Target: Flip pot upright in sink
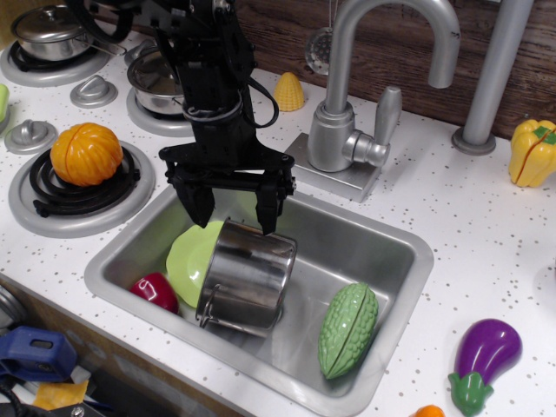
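Observation:
The shiny steel pot point(245, 276) lies tilted in the sink point(365, 239). Its rim and a wire loop handle are at the left, and its closed base points right. It leans against a light green plate point(185, 254). My black gripper point(234, 222) hangs directly over the pot's far side with its fingers spread wide. One finger point(198, 208) stands just left of the pot. The other finger point(270, 213) is at the pot's top edge. I cannot tell whether it touches.
In the sink are also a red toy point(155, 291) and a green bitter gourd point(349, 328). The faucet point(347, 130) stands behind the basin. An orange pumpkin point(85, 154) sits on the left burner. Two lidded pots point(155, 82) stand behind the arm. An eggplant point(484, 350) lies at the right.

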`<state>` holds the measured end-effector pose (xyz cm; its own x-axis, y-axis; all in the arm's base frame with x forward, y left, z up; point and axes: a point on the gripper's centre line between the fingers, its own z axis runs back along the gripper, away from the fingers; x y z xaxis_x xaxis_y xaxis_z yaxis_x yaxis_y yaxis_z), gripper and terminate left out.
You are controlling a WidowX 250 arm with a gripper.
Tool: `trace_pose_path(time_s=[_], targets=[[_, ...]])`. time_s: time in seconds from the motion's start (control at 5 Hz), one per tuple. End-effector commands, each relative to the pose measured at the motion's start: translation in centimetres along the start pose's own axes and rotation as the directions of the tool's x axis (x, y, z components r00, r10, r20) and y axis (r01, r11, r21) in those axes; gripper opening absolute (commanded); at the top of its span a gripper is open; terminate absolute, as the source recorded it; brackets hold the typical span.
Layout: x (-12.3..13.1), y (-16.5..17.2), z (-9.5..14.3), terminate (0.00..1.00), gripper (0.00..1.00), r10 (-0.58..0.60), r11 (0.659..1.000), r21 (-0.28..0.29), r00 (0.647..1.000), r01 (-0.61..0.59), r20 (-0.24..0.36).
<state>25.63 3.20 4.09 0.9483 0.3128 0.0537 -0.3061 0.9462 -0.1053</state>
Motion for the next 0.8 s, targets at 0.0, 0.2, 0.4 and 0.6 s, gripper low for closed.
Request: trace_pose_path(time_s=[0.0,0.2,0.4,0.6], targets=[[0.0,0.0,0.0,0.00,1.00,0.000,1.000,0.000,1.000,0.000,0.000],[0.3,0.5,0.4,0.00,1.00,0.012,0.996,-0.087,0.999,-0.015,-0.045],[0.3,0.6,0.6,0.00,1.00,0.030,0.983,-0.177,0.996,-0.044,-0.080],[0.5,1.4,0.6,0.00,1.00,0.021,0.948,-0.312,0.991,-0.060,-0.129]])
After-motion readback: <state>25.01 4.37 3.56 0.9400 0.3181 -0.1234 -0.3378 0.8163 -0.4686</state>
